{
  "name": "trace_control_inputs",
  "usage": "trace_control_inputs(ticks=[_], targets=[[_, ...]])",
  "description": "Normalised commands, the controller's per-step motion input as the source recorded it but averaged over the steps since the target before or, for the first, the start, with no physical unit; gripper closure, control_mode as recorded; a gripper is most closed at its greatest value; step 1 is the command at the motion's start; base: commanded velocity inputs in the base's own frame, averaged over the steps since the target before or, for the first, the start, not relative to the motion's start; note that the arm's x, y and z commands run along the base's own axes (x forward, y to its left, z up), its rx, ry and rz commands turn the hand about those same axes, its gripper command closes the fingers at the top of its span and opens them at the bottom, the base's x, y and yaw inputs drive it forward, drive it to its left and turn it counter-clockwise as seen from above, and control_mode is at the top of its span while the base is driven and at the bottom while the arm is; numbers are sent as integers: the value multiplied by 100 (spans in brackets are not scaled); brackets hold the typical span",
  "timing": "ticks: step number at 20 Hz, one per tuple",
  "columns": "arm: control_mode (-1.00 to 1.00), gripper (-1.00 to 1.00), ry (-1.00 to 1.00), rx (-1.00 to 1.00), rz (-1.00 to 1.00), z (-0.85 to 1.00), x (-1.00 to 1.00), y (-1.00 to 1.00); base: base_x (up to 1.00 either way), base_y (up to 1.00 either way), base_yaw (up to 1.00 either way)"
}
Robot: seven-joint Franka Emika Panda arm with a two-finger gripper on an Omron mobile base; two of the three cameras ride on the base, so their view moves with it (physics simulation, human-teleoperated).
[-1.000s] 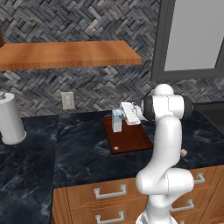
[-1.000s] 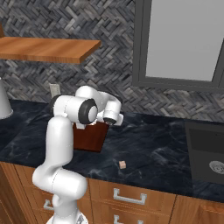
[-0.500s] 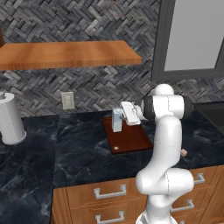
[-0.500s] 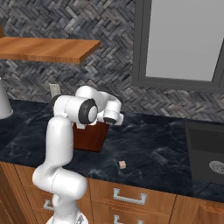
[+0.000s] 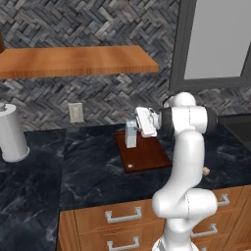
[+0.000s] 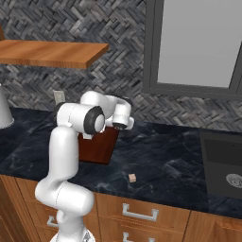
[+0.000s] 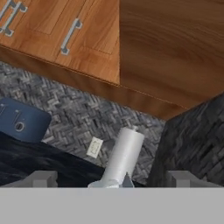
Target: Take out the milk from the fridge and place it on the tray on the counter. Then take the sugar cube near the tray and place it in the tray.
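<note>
The gripper (image 5: 133,128) is being spread wider than a second ago, jaws released around the milk (image 5: 130,134), which is being left upright on the tray (image 5: 147,156)

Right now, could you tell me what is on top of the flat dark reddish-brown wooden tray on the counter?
The small pale blue-white milk carton stands upright at the back of the tray, with the open gripper at it. The arm covers part of the tray's right side.
</note>
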Motion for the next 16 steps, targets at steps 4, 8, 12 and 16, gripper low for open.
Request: trace_control_inputs(ticks=[4, 8, 12, 16], targets=[[-100, -100, -14, 0, 0, 23, -1, -9, 0, 0, 0], [-100, -100, -4, 0, -2, 44, -5, -25, 0, 0, 0], [-100, -100, -8, 0, -14, 13, -21, -66, 0, 0, 0], [-100, -100, -16, -2, -23, 1, -87, -58, 0, 0, 0]])
